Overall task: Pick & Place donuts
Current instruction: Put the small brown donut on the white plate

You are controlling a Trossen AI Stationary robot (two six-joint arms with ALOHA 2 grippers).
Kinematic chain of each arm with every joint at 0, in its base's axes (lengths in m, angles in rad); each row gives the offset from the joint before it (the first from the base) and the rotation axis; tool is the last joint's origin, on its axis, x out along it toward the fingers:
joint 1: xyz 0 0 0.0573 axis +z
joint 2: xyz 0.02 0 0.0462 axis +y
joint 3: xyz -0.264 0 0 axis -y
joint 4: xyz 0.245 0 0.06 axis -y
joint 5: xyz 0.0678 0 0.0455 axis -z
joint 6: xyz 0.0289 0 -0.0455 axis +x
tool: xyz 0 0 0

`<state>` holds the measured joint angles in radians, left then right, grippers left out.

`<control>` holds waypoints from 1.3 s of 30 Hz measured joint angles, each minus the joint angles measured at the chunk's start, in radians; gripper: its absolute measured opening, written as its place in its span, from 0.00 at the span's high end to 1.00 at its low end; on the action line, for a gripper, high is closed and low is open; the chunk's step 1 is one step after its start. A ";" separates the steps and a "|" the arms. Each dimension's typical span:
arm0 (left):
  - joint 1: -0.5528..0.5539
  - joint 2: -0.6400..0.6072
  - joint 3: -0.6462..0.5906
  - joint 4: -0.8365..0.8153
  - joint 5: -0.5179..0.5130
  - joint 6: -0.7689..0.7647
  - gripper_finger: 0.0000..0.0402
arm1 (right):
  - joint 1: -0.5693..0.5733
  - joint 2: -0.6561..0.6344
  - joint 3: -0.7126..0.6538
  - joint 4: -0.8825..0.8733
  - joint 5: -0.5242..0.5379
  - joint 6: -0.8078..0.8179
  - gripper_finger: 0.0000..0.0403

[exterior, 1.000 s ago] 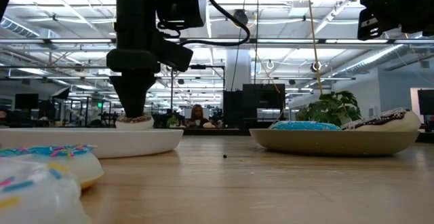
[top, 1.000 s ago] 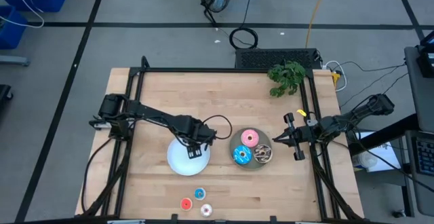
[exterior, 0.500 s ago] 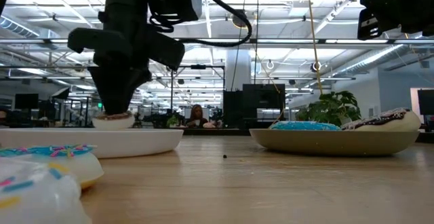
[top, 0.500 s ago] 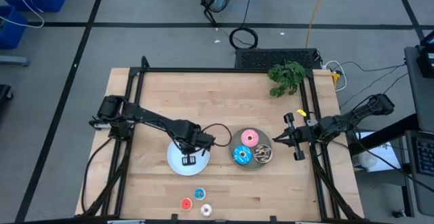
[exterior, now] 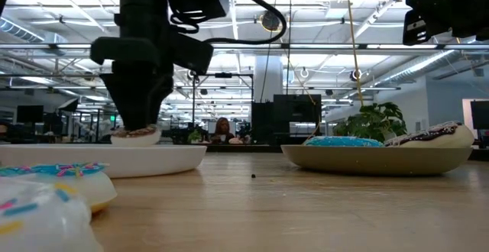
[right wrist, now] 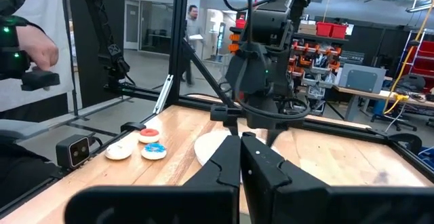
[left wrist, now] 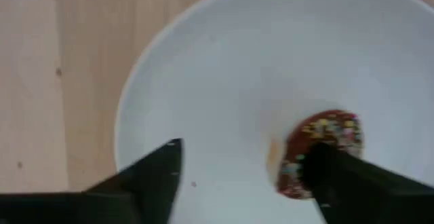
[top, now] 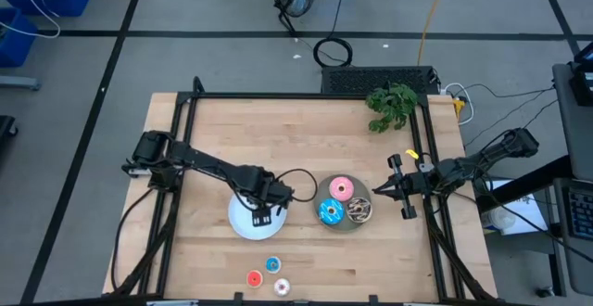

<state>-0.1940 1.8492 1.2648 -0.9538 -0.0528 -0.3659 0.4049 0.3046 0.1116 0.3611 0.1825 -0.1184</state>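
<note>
My left gripper (top: 261, 215) hangs open over the white plate (top: 241, 223), fingers pointing down. A tiny brown sprinkled donut (left wrist: 324, 149) lies on the plate beside one finger, and it also shows in the low view (exterior: 136, 135). The pink donut (top: 340, 189), the blue-sprinkled donut (top: 330, 212) and the dark brown-sprinkled donut (top: 359, 210) lie on the grey plate (top: 345, 229). The tiny red-orange donut (top: 254, 278), blue donut (top: 272, 265) and whitish donut (top: 282, 286) lie on the table near its near edge. My right gripper (top: 393, 191) waits shut, right of the grey plate. My left gripper has one finger (left wrist: 339, 176) close against the tiny brown donut's rim (left wrist: 308, 163); I cannot tell whether it touches. The other finger (left wrist: 156, 176) stands well apart from it. The fingers come from above. The donut rests on the white plate, a little tilted.
A green plant sprig (top: 391, 104) lies at the far right of the table. A black frame (top: 190, 111) runs around the table's edges. A person's hand (right wrist: 34, 47) shows beyond the table in the right wrist view.
My left gripper has moved a little toward the table's near edge over the white plate and has turned about its own axis. The tiny brown donut has shifted with it along the plate.
</note>
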 joint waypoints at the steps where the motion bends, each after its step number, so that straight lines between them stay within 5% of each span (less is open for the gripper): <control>1: 0.003 0.000 0.000 0.002 -0.001 0.000 0.18 | 0.000 0.000 0.000 0.000 0.000 -0.002 1.00; 5: 0.007 0.000 0.000 0.012 -0.009 0.015 0.04 | 0.000 0.000 0.000 0.000 0.000 -0.003 1.00; 8: -0.007 0.000 0.000 0.021 -0.009 0.057 0.10 | 0.000 0.000 0.000 0.000 0.000 0.002 1.00; 11: -0.016 0.000 0.000 0.014 -0.040 0.069 0.31 | 0.000 0.000 0.000 0.000 0.000 0.005 1.00; 17: -0.005 0.000 0.000 0.016 -0.006 0.099 0.89 | 0.000 0.000 0.000 0.000 0.000 0.003 1.00; 19: -0.001 0.000 0.000 0.019 0.018 0.110 0.95 | 0.000 0.000 0.000 0.000 0.000 0.003 1.00; 27: -0.004 0.000 0.000 0.023 0.003 0.048 0.95 | 0.000 0.000 0.000 0.000 0.000 0.003 1.00; 39: -0.003 0.000 0.000 0.025 -0.034 0.010 0.56 | 0.000 0.103 0.000 0.069 0.053 -0.035 1.00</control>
<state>-0.1968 1.8488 1.2644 -0.9285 -0.0865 -0.3563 0.4049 0.4074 0.1120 0.4302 0.2356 -0.1529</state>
